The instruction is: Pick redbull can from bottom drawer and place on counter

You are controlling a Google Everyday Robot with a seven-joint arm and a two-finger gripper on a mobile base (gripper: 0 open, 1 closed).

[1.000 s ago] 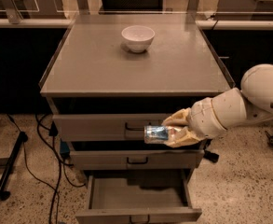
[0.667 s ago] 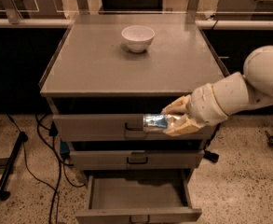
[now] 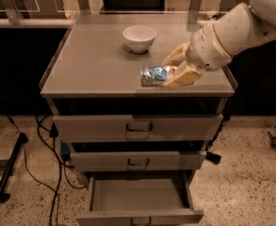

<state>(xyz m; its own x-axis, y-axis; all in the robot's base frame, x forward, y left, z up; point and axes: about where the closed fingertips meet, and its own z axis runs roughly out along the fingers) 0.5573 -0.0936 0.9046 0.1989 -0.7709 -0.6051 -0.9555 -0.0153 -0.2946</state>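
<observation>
Gripper (image 3: 170,73), clamped on the redbull can (image 3: 151,75), has just risen above the counter (image 3: 90,55); bottom drawer (image 3: 137,194) lies open; you likely need only set it down.

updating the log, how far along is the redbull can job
Done: the redbull can is out of the open bottom drawer. In hand: the gripper holds it sideways, low over the counter's front right, in front of the white bowl; whether it touches the surface is unclear. Left: set it down and release.
</observation>
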